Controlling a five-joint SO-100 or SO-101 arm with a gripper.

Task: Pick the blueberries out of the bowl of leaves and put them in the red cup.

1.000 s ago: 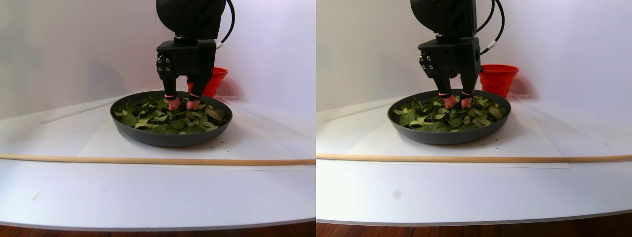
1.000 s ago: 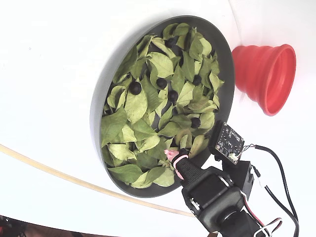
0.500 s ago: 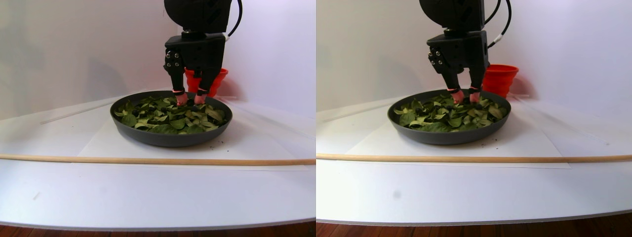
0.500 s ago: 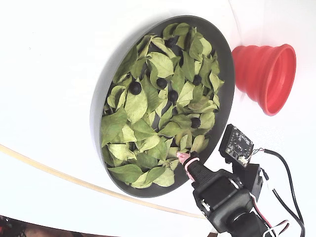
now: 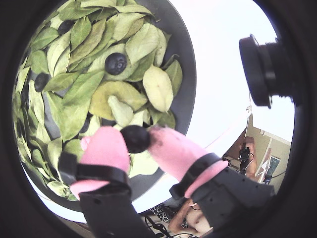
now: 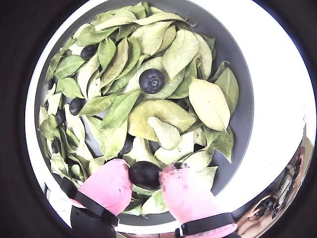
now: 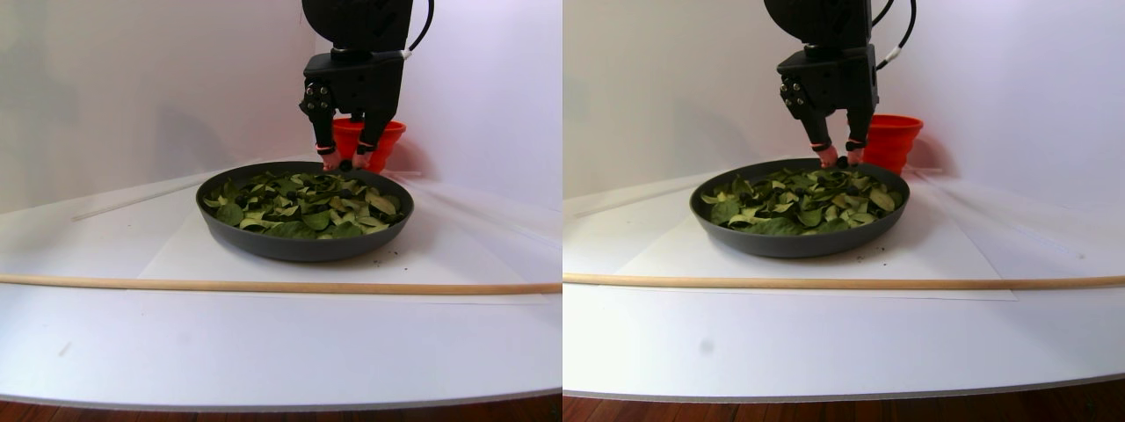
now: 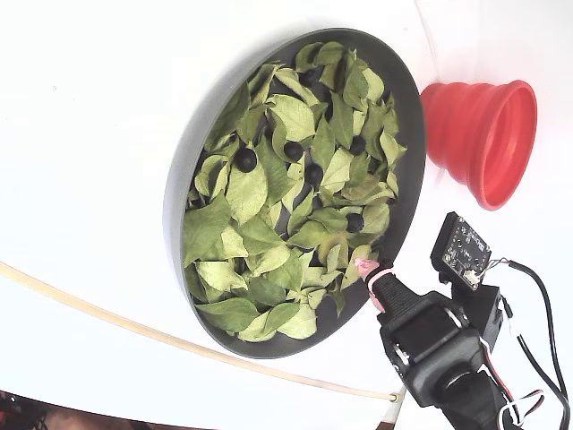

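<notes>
White table; pincer point(image 6: 144, 174) pinches blueberry point(image 6: 143, 174) above bowl point(image 6: 242, 119).

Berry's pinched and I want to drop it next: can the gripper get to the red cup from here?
Probably yes. The gripper hangs above the bowl rim holding a blueberry, and the red cup stands open just beyond, nothing between.

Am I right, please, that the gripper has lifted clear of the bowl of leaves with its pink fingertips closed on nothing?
Not quite: the gripper holds a blueberry between its pink fingertips, as both wrist views show. It is raised above the bowl of leaves.
</notes>
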